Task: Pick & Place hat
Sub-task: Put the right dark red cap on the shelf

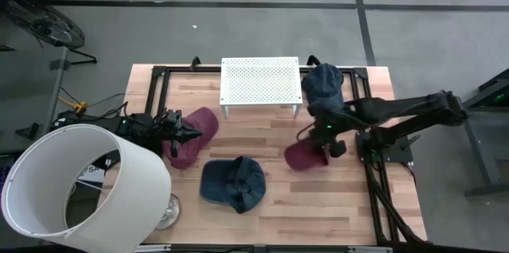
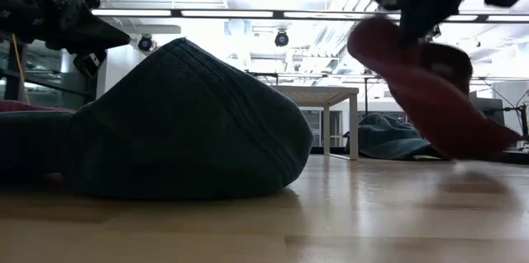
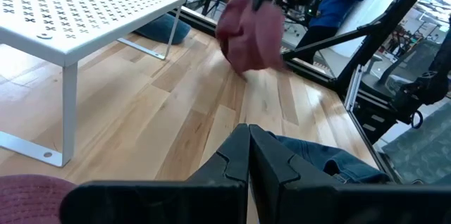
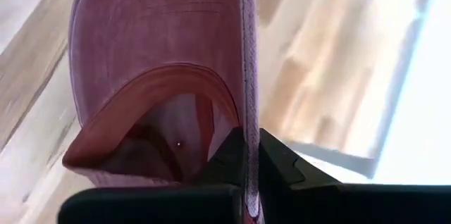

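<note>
At centre left of the overhead view, the left gripper rests with fingers pressed together over a maroon hat. A blue hat lies below centre. Right of centre, the right gripper pinches a second maroon cap, lifted above the wooden table, near the white perforated rack.

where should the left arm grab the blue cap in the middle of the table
Take the blue cap by the edge of its brim, pinching the stiff rim as the right end effector does on the maroon cap. It lies flat with a soft crown, so come down from above. The left end effector sits shut over another maroon cap, close beside it.
</note>
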